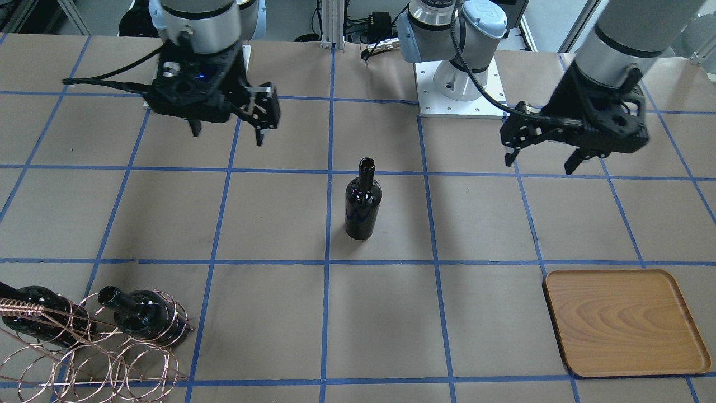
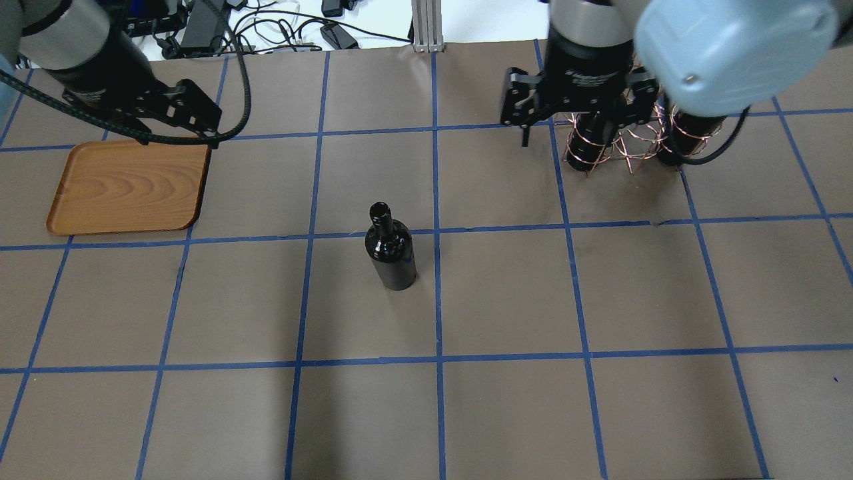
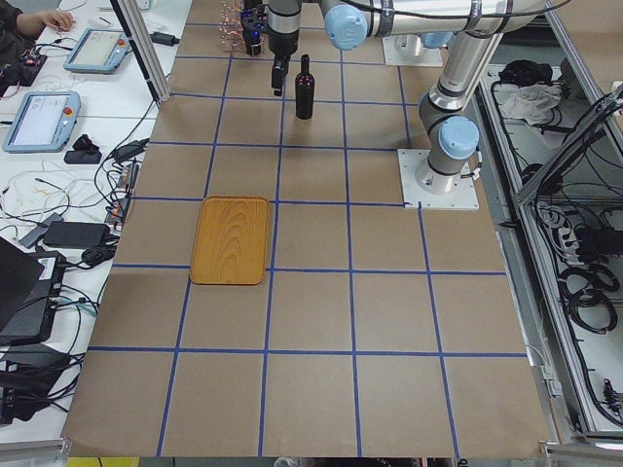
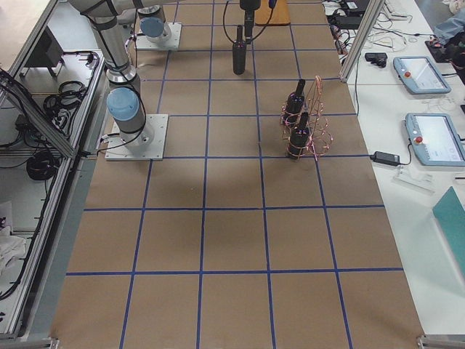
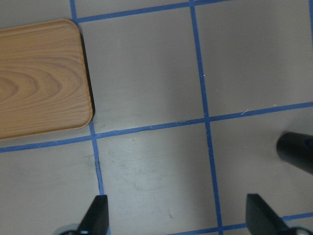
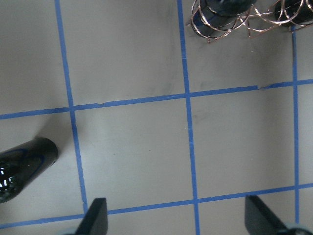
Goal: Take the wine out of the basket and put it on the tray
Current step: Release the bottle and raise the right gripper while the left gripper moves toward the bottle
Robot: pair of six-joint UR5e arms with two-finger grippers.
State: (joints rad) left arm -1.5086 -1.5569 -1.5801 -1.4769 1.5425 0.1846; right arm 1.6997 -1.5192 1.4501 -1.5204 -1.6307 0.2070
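Nearest the overhead camera of all the tabletop things, a glossy near-black glass wine bottle [image 2: 391,257] stands upright on the brown paper near the table's middle, out of the copper-coloured wire-ring basket [image 2: 616,145] and well apart from the flat wooden tray with rounded corners [image 2: 126,187], which holds nothing. By that, the task looks about half done: lifting this bottle out is finished, while gripping it and carrying it to the tray are left. Two more dark bottles [image 1: 146,319] lie in the basket. Neither claw holds anything: the left gripper [image 1: 540,162] hangs spread wide above the table between bottle and tray, and the right gripper [image 1: 226,136] hangs spread wide between bottle and basket. Much of the basket is hidden under the right arm from overhead and cut off by the frame edge in the front-facing view, so its full ring count cannot be told; each wrist camera catches only part of the standing bottle
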